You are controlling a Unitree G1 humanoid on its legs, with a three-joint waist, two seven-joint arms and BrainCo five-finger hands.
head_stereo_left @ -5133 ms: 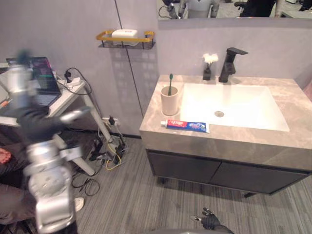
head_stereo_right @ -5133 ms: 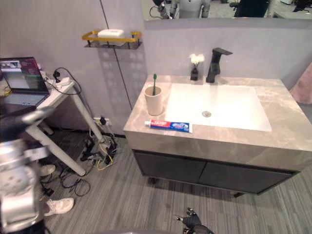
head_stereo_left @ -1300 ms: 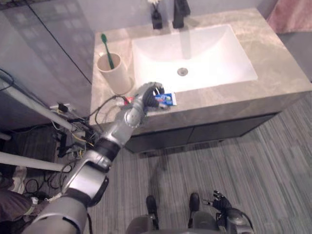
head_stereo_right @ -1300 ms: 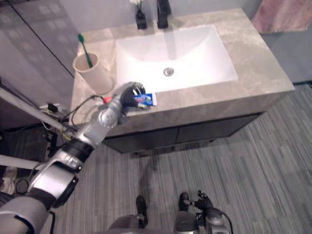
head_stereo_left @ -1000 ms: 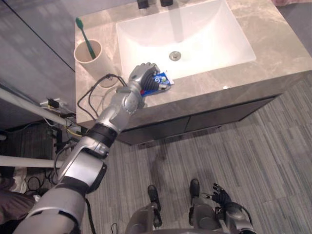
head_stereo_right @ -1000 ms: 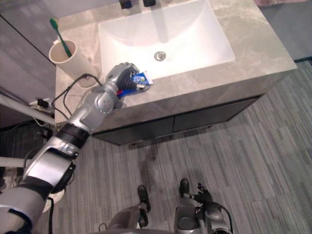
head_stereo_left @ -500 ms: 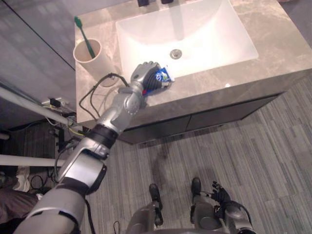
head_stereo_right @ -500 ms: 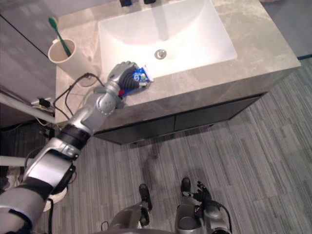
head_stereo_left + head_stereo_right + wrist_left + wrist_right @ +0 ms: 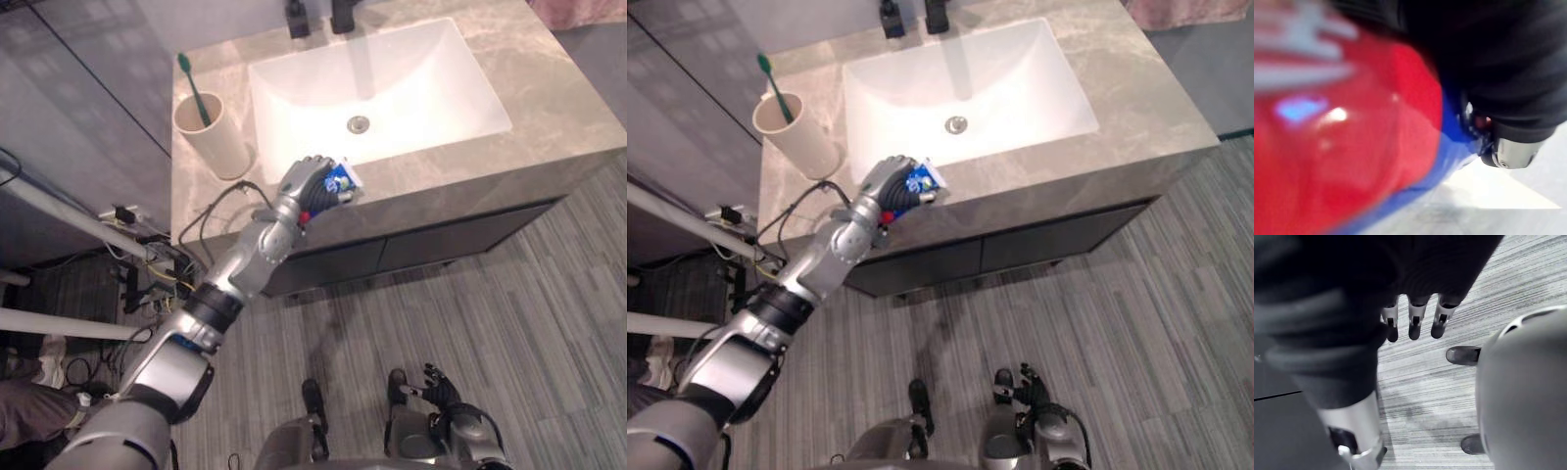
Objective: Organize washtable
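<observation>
The toothpaste tube [image 9: 341,179] is largely covered by the curled fingers of the left hand [image 9: 307,188], its blue end sticking out. The faucet [image 9: 343,14] and the small dark bottle [image 9: 297,16] beside it are cut off by the top edge.

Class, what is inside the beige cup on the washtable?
A green toothbrush stands in the cup, head up. The cup's wall hides the toothbrush's lower handle and the cup's bottom.

Grey marble washtable [image 9: 549,108], white sink [image 9: 392,78] set in the middle, beige cup [image 9: 211,142] upright at 9 o'clock of the sink, black faucet [image 9: 343,15] and small dark bottle [image 9: 297,18] at 12 o'clock.
</observation>
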